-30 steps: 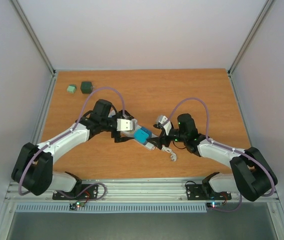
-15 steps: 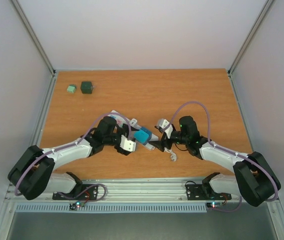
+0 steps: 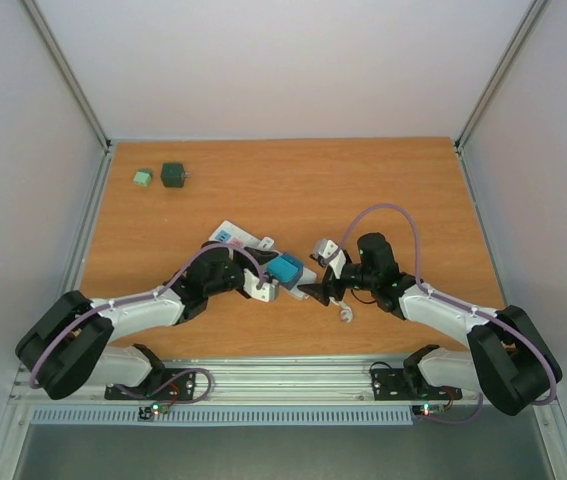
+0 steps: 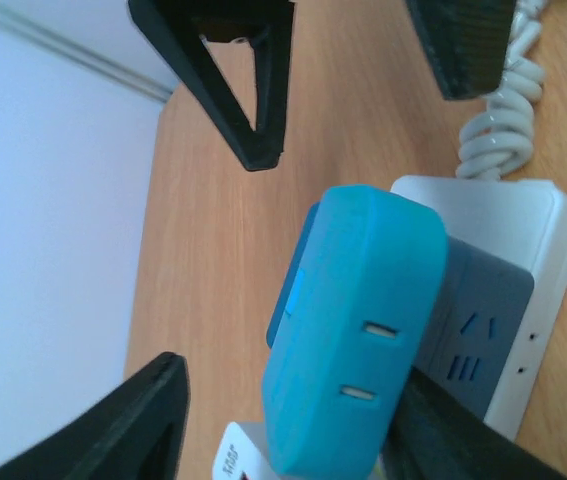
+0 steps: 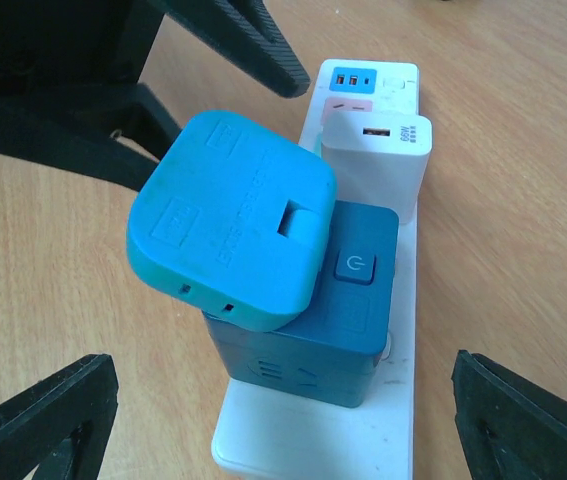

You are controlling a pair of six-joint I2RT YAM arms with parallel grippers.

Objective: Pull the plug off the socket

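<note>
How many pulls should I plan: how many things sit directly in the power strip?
2: the dark blue adapter cube, carrying the light blue plug, and the white charger beside it. More may be hidden.

Bright, even light all round. It falls from overhead, diffuse, and the wooden table (image 3: 363, 190) glows a warm orange in the top view, with only soft, short shadows tucked under the arms. No hard glare up there, though small detail is a touch soft. Over to the left wrist view: the blue plug (image 4: 353, 330) is crisp, a pale sheen along its upper edge, while the dark fingers (image 4: 113, 420) in the near corners blur out. Right wrist view — sharp on the plug's embossed face, the white socket (image 5: 313, 440) close to washing out.
</note>
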